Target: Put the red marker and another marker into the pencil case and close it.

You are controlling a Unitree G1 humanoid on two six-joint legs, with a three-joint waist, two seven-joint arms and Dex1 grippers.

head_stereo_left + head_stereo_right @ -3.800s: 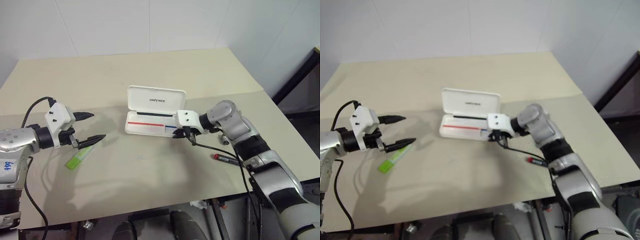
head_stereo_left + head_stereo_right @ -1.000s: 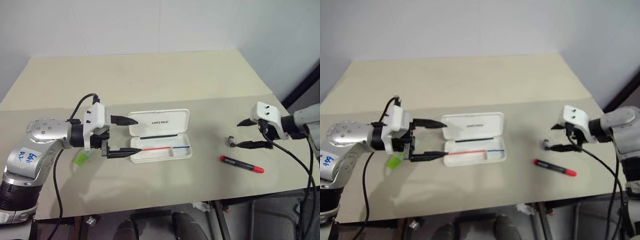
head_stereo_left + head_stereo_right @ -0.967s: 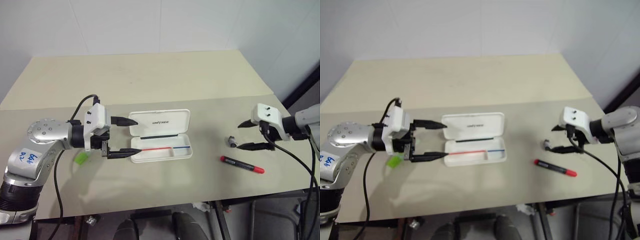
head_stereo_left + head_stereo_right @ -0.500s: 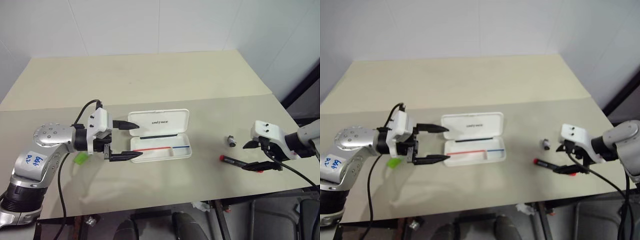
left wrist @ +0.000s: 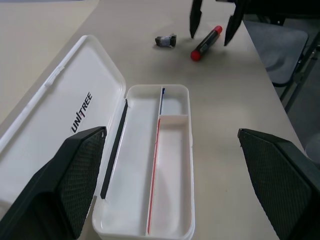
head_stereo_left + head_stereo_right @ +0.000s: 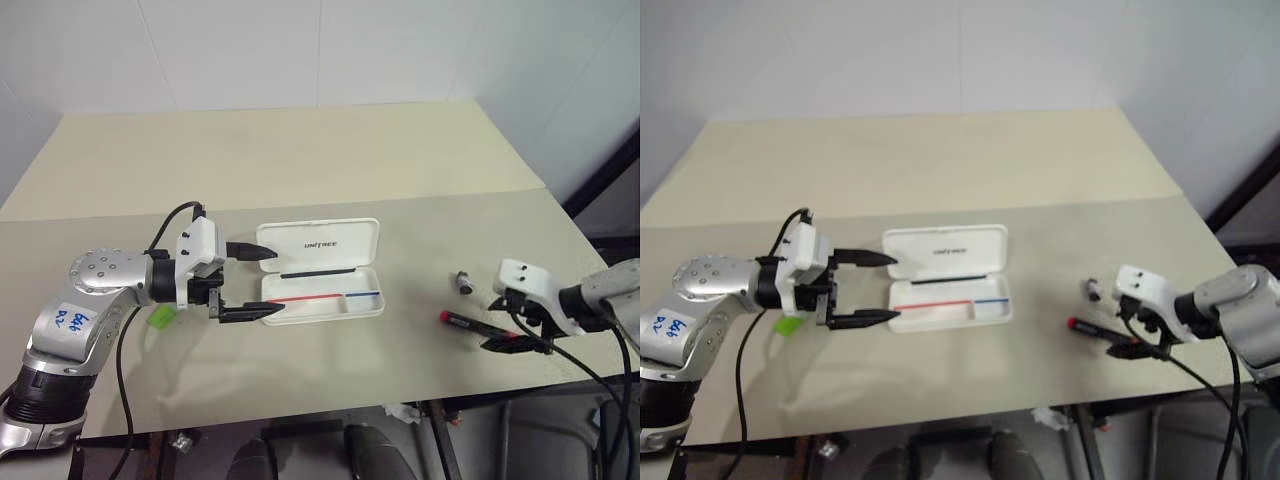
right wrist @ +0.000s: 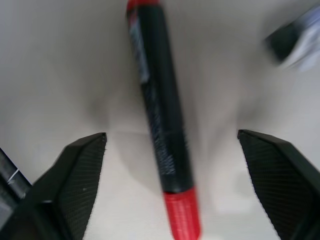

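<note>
Pencil case (image 5: 75,115) lid reads "UNITREE" (dark lettering, lid open).

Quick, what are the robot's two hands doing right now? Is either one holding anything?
Left hand: open, holding nothing, beside the pencil case.
Right hand: open, straddling the red marker, not gripping it.

Bright, even light; soft tabletop shadows; right wrist view blurred

The pencil case (image 6: 320,278) lies open mid-table (image 6: 300,160), lid hinged back behind its tray. Left of it lies the highlighter (image 6: 162,316). Well to its right lies the marker (image 6: 470,322), a small cylinder (image 6: 463,282) just behind it.
</note>
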